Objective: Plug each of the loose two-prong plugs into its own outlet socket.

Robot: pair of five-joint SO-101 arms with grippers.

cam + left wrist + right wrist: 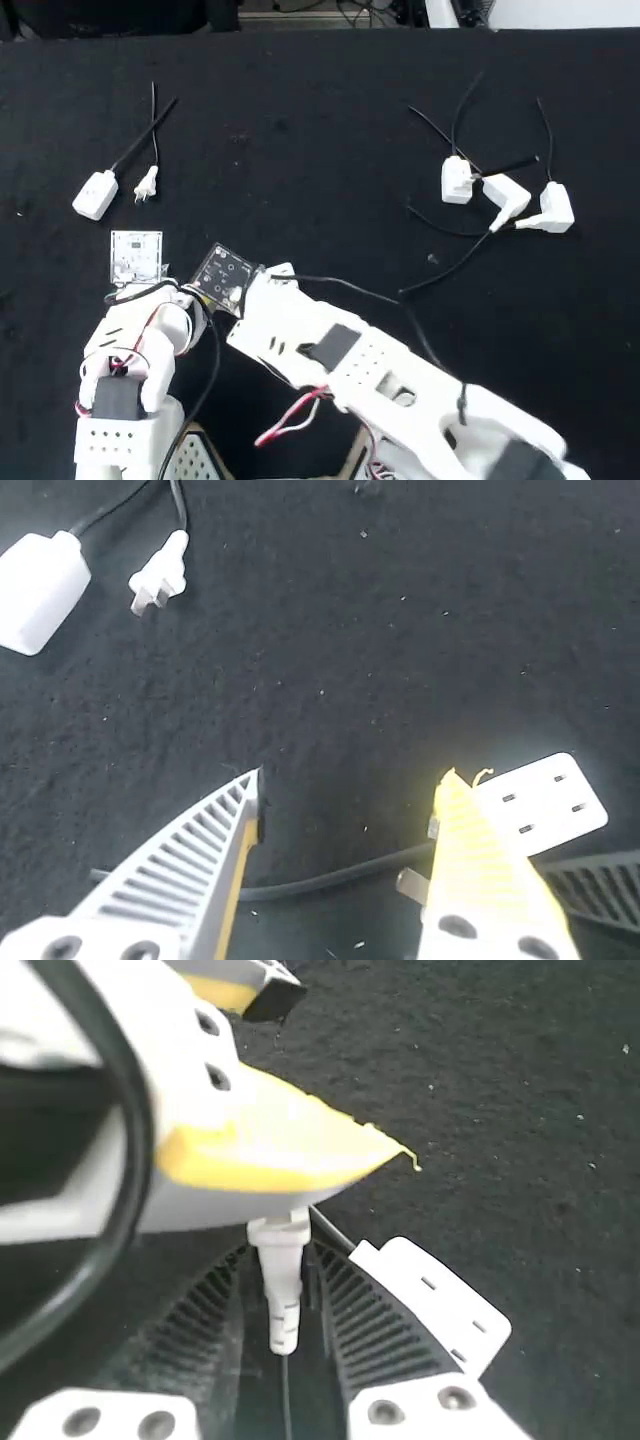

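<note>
My right gripper [283, 1260] is clamped on a white plug [281, 1305]. Its dark ribbed fingers [355, 1300] pinch the plug's ridged neck, and the cord runs back toward my wrist. The plug's front end is hidden there behind the yellow finger [270, 1150] of my other arm, which crosses just ahead of it. A white slotted plate [440, 1305] sits just beside my right finger; I cannot tell whether it is a socket face.

My left gripper [352, 780] stands wide apart with nothing held. A black cable [330, 880] crosses the black cloth [400, 630] between its fingers, and the same slotted plate shows beyond the yellow one. This camera also catches an outlet socket [40, 575] with a loose two-prong plug [155, 575] just beside it, not touching, prongs bare.

From above, my left arm [135, 345] and right arm [380, 375] meet at the near edge. The socket and loose plug lie up to the left. Three more white cord ends [505, 195] are bunched well apart at far right; I cannot tell whether any are joined.
</note>
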